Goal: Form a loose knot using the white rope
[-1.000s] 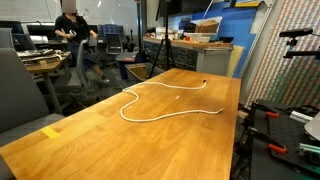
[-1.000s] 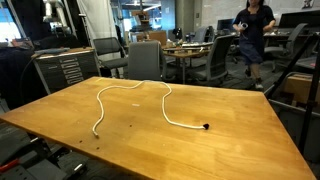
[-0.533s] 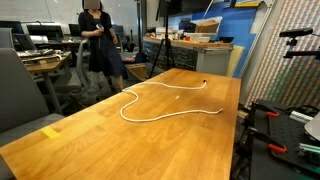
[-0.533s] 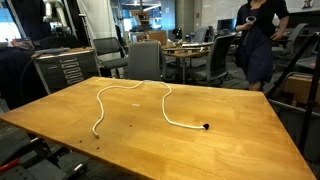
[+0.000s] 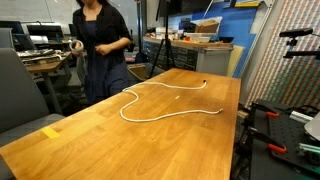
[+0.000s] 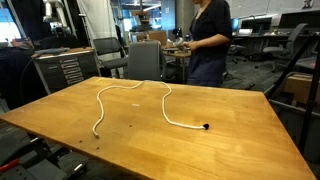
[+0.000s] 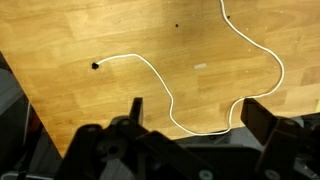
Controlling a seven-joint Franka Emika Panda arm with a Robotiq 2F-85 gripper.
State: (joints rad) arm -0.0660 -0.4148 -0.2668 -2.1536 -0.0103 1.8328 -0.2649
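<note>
Only change is the person [image 6: 208,40] in the background wandering closer to the surface [image 6: 235,145]; the white rope [image 6: 166,100] hasn't budged from its middle, unknotted, and the end effector [image 7: 193,105] hangs wide open above, so zero knot progress.

A white rope [image 7: 128,57] with one small dark tip [image 6: 206,127] is seen against a surface [image 6: 240,140] of warm honey-orange wood, which is streaked with a fine, paler grain, dotted with a few small dark specks and marked by a yellow patch [image 5: 50,131]. The claw [image 7: 192,108] is shown black throughout. A person [image 5: 100,45] is dressed in dark clothing, a chair [image 5: 20,90] is covered in grey, a wall panel [image 5: 245,25] is painted blue, and a tall screen [image 5: 275,50] is patterned with fine multicoloured speckles.
</note>
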